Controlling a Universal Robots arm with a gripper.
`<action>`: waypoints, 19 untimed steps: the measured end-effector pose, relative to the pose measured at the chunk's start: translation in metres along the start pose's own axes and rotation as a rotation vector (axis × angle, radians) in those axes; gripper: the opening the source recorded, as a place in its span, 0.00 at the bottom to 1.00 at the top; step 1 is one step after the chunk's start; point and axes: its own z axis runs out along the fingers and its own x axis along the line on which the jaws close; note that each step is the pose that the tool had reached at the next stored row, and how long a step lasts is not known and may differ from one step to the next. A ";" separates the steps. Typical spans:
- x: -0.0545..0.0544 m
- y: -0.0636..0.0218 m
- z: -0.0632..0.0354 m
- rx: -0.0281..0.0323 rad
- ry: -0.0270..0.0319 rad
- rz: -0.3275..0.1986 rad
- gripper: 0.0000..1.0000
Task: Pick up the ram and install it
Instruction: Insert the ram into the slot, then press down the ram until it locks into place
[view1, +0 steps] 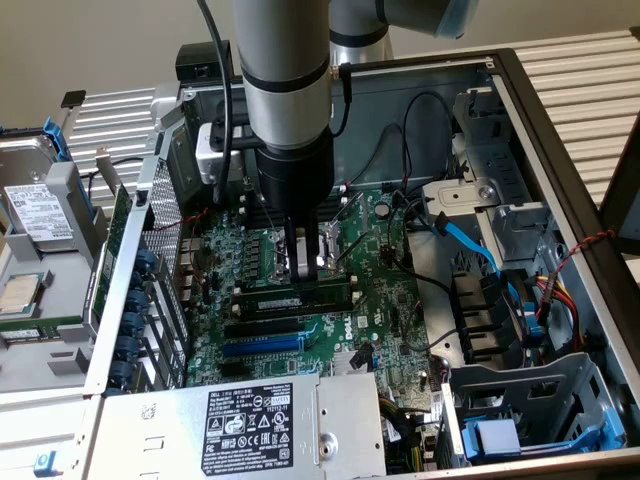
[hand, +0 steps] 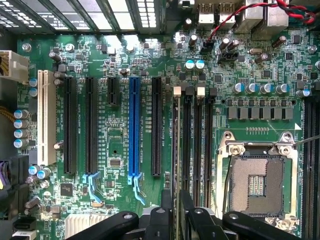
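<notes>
Install step under way, by my read: gripper (view1: 308, 266) narrow, seemingly clamped on ram (view1: 295, 297), stick on edge near processor socket (hand: 257, 185). Seating calls for straight, even push.

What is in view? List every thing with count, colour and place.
ram: one, green, over the memory slots, in the pincer
board: one, green, floor of the case
blue slot: one, blue, among the black slots
black slots: four, black, either side of the blue slot
white slot: one, white, outermost slot
socket: one, silver, empty, beside the memory slots
power supply: one, grey, exterior view's bottom
drive: one, silver, exterior view's left
blue cable: one, blue, exterior view's right
case: one, grey, open
arm: one, grey, above the board
pincer: one, black, shut on the ram
</notes>
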 end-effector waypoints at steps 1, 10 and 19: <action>0.000 0.0000 -0.0009 0.0001 -0.0001 0.000 0.21; 0.000 0.0025 -0.0159 0.0000 0.0001 0.000 0.21; 0.000 0.0036 -0.0183 -0.0017 0.0002 0.000 0.21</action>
